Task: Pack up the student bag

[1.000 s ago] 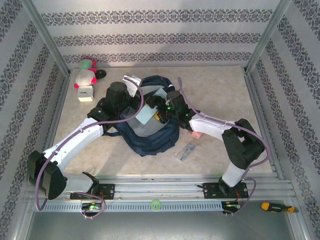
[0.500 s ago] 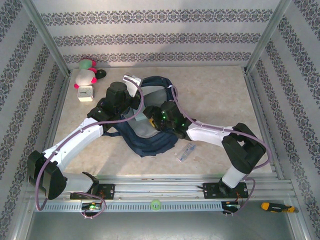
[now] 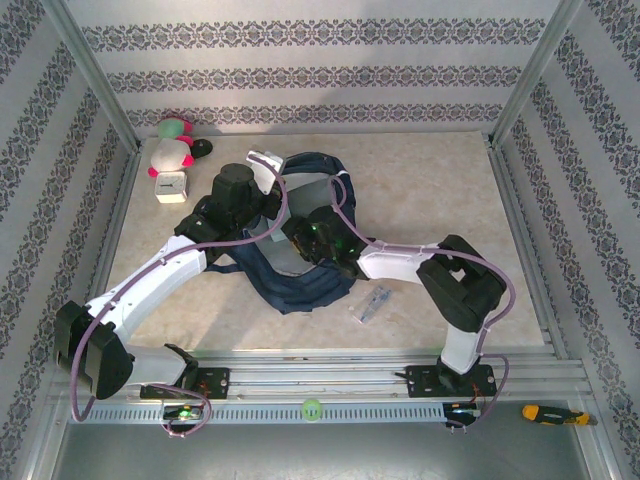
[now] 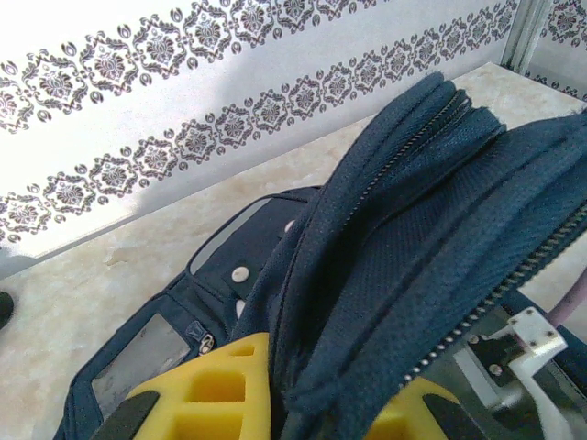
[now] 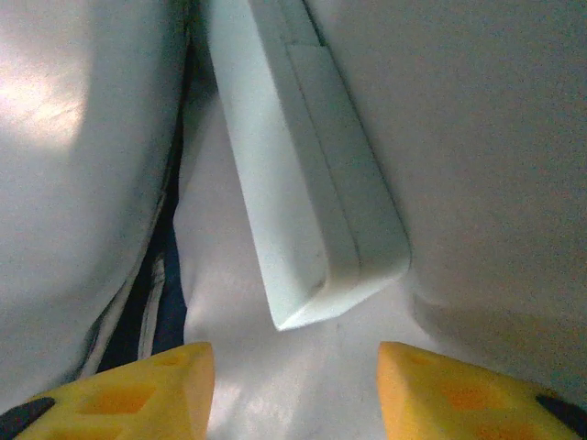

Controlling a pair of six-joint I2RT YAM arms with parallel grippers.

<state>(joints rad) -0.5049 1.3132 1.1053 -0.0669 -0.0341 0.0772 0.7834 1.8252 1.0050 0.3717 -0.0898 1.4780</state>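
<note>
At the far left corner of the surface (image 3: 440,190) lies a pink, white and green plush (image 3: 172,146), with a small white cube (image 3: 172,186) just in front of it. To their right the left arm reaches in to the bag (image 3: 300,282), which lies open near the middle of the surface, its mouth turned up and its dark straps trailing toward the left arm. The left tool (image 3: 262,208) is pressed together on the bag's upper rim: in the left wrist view a thick fold of navy fabric with a zip runs down between the yellow fingers (image 4: 215,403), and pale patches with snaps show on the bag's face beyond. Further right, the right arm bends across from its base and the right tool (image 3: 300,236) is down inside the bag's mouth. In the right wrist view its yellow fingers (image 5: 119,394) stand spread with nothing between them, above the pale grey lining (image 5: 477,137). Just ahead of them a flat pale case (image 5: 303,183) lies slanted against the lining, apart from both fingers. Right of the bag a small clear packet (image 3: 372,303) lies on the surface, near the bag's lower edge but not touching it. At the far right, down by the front rail, lies a screwdriver (image 3: 545,412) with a yellow and black handle.
</note>
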